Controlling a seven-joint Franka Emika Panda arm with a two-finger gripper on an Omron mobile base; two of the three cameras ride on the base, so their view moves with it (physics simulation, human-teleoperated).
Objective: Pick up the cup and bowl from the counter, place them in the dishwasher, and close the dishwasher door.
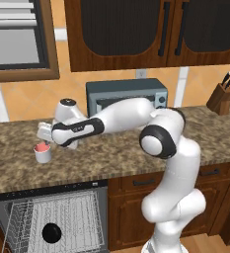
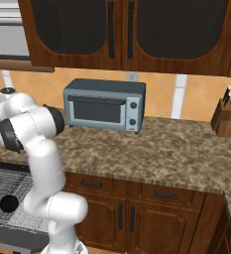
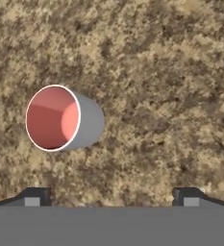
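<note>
The light grey cup (image 1: 43,153) with its pink-red inside stands upright on the brown speckled counter (image 1: 116,160), left of the middle. My gripper (image 1: 44,142) hangs open just above it, nothing between its fingers. In the hand view the cup (image 3: 65,118) lies up and left of the open gripper (image 3: 111,198), closer to the left fingertip (image 3: 34,197). The black bowl (image 1: 52,232) sits in the white wire rack of the open dishwasher (image 1: 52,217) below the counter. From the right side the bowl (image 2: 9,203) shows in the rack, with the lowered dishwasher door (image 2: 18,241) beneath.
A grey toaster oven (image 1: 126,95) stands at the back of the counter behind my arm. A knife block (image 1: 224,98) sits at the far right. Dark wooden wall cabinets (image 1: 151,29) hang overhead, and brown drawers (image 1: 146,182) sit right of the dishwasher.
</note>
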